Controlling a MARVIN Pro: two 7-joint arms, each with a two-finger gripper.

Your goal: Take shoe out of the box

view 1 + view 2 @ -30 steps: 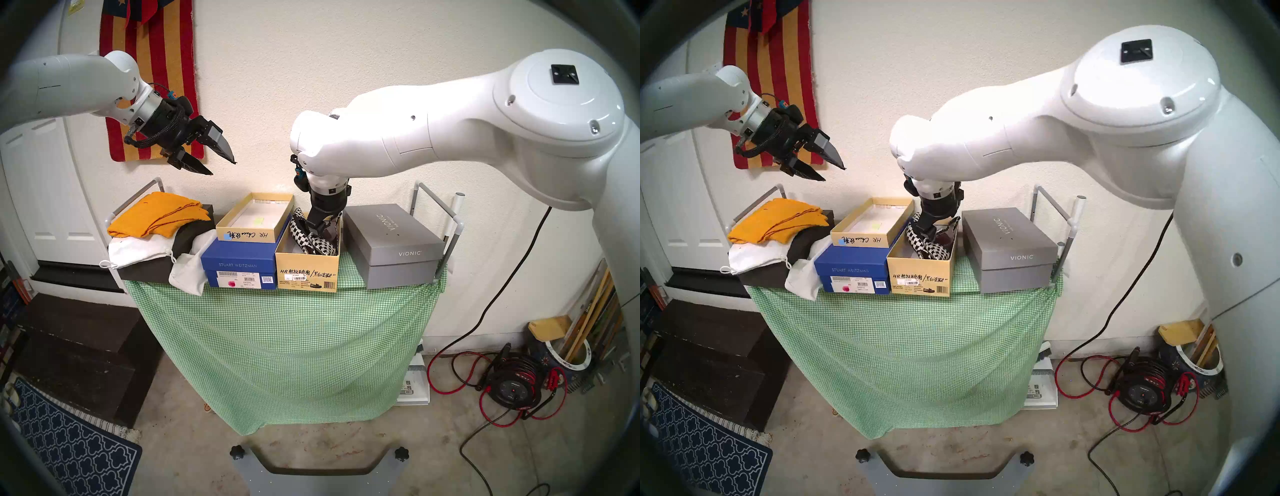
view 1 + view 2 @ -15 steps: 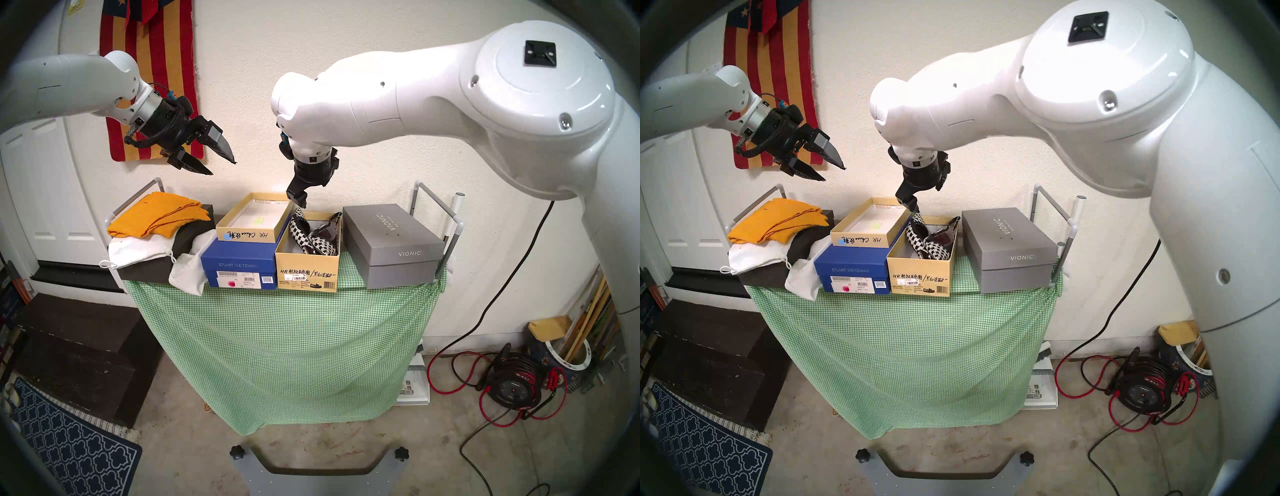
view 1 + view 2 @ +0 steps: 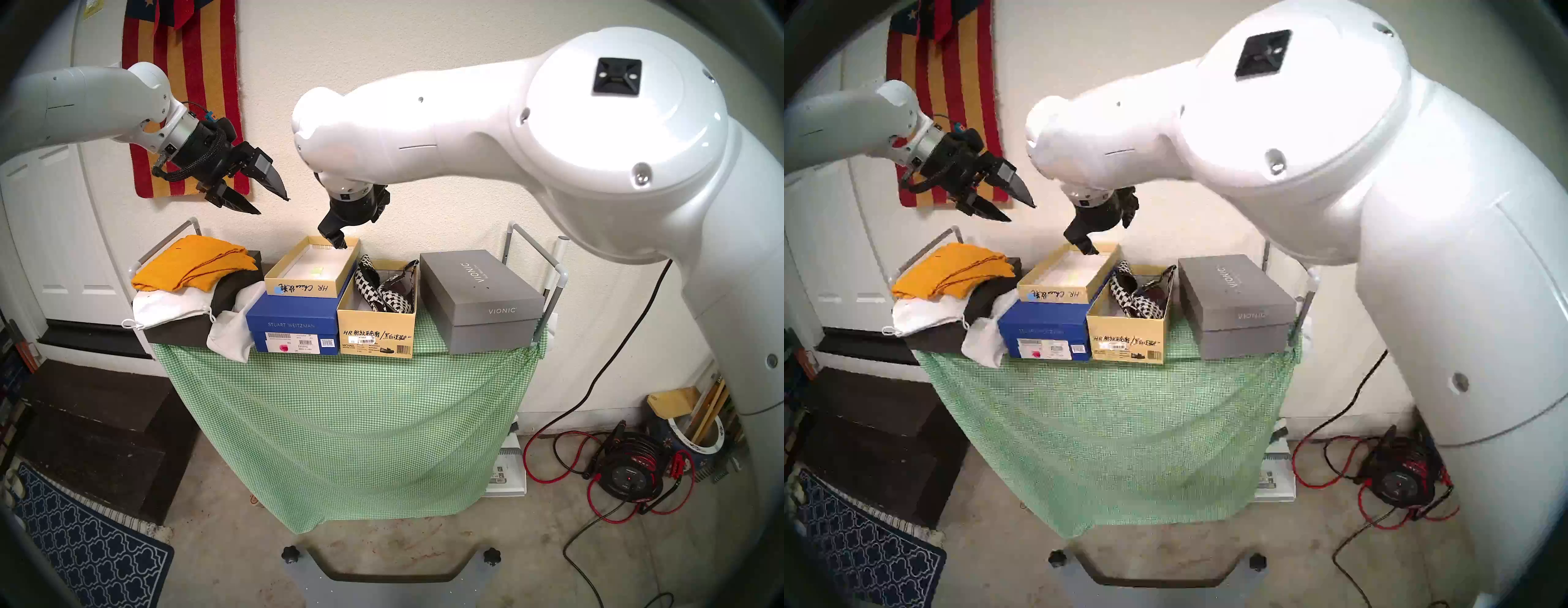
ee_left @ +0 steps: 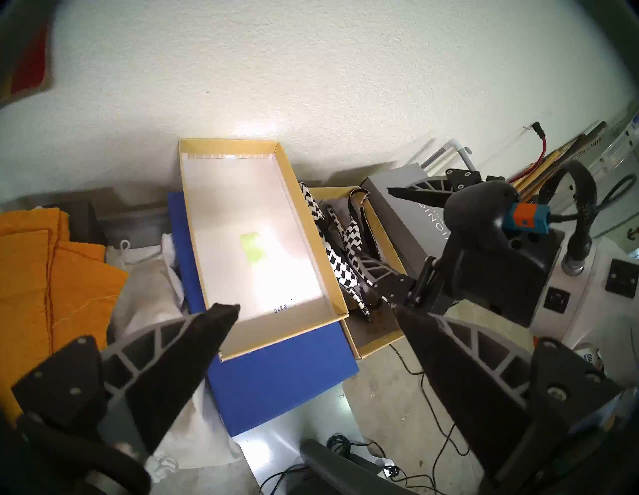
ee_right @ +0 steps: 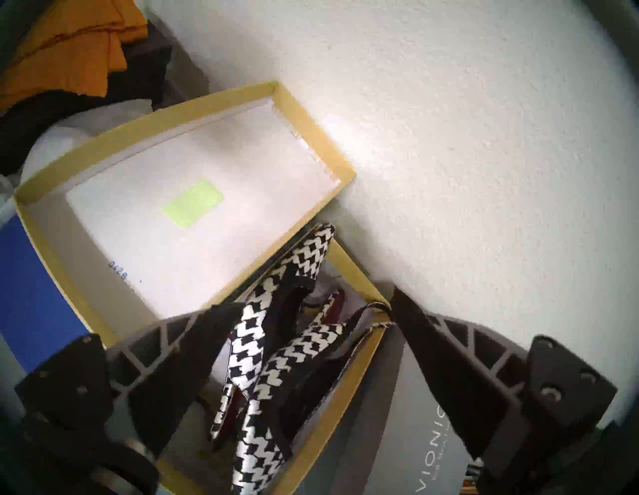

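Reading "HR" on the box, "VIONIC" on the grey box; right tool hanging wide, empty, above the tray; left tool gaping wide.

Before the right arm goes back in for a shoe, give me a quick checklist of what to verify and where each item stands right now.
1. right gripper open and empty: ok, jaws spread, nothing between them.
2. left gripper clear of the work: ok, open, hovering up by the wall.
3. houndstooth shoes in the box: ok, both lie inside, heels poking above the rim.
4. Right gripper lined up over the shoes: not ok, it hangs over the shallow tray on the blue box.
5. Box top free: ok, no lid, nothing across it.
6. Firm spot to pinch on a shoe: cannot tell, the straps overlap.
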